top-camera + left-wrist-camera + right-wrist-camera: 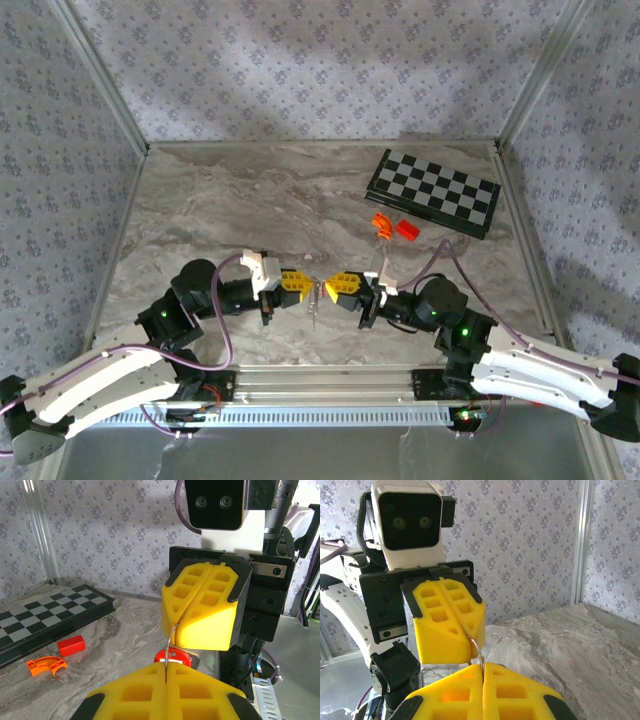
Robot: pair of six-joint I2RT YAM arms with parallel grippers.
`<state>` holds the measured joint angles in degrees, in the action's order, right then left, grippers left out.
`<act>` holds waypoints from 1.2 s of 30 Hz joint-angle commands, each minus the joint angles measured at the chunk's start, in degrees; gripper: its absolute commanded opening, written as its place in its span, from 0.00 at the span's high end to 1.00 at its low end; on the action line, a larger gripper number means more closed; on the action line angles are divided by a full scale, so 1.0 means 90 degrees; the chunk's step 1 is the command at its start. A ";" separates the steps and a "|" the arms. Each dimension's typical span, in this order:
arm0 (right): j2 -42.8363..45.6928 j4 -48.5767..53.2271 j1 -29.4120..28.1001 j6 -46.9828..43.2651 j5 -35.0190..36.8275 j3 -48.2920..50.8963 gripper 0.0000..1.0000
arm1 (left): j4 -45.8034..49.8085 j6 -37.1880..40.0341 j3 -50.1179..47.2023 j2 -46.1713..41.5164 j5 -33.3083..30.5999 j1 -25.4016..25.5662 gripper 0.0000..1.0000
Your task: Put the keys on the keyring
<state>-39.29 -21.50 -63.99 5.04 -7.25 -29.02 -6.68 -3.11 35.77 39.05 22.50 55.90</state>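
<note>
Spanning the small gap between the two sets of yellow fingers, the keyring (478, 650) shows as a thin pale wire loop, too fine to make out in detail. From above it reads only as a thin pale strand hanging between the fingertips. One end vanishes into the seam of the right gripper (482, 680), and the other runs up against the underside of the left gripper (457, 617). Both pairs of fingers are pressed together, each pinching the loop, and they hold it above the table (230, 200). Just below the loop, seen from the left wrist, the keys (172, 656) appear as a red tag with a grey sliver of metal, half hidden behind the left arm's own fingers. Whether they are threaded on the loop cannot be told. Well apart, near the far right corner, a folded chessboard (433, 192) lies closed. An orange curved piece (380, 224) and a red block (406, 229) lie just beside its near edge.
</note>
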 commanded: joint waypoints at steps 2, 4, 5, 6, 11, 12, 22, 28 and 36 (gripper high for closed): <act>-0.0005 -0.0264 0.0031 0.0065 0.0006 0.0046 1.00 | -0.0376 -0.0113 0.0046 -0.0081 0.0088 0.0047 1.00; -0.0010 -0.0282 0.0029 0.0060 0.0004 0.0041 1.00 | -0.0372 -0.0114 0.0040 -0.0094 0.0080 0.0048 1.00; -0.0015 -0.0287 0.0029 0.0064 0.0014 0.0051 1.00 | -0.0369 -0.0113 0.0034 -0.0091 0.0094 0.0044 1.00; -0.0009 -0.0287 0.0029 0.0056 0.0023 0.0058 1.00 | -0.0366 -0.0113 0.0039 -0.0091 0.0087 0.0046 1.00; -0.0011 -0.0326 0.0029 0.0031 0.0053 0.0078 1.00 | -0.0363 -0.0114 0.0047 -0.0093 0.0102 0.0041 1.00; -0.0010 -0.0326 0.0033 0.0027 0.0062 0.0077 1.00 | -0.0363 -0.0118 0.0048 -0.0086 0.0107 0.0041 1.00; -0.0012 -0.0346 0.0030 -0.0013 0.0112 0.0101 1.00 | -0.0404 -0.0142 0.0030 -0.0116 0.0206 0.0049 1.00; -0.0010 -0.0321 0.0049 -0.0071 0.0099 0.0111 1.00 | -0.0464 -0.0188 -0.0001 -0.0110 0.0236 0.0044 1.00; -0.0038 -0.0316 0.0069 -0.0169 0.0103 0.0113 1.00 | -0.0585 -0.0208 -0.0022 -0.0156 0.0438 0.0049 1.00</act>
<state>-39.53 -22.79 -63.83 4.80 -7.25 -28.62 -7.62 -4.19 35.40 38.98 23.35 55.94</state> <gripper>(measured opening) 0.053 0.043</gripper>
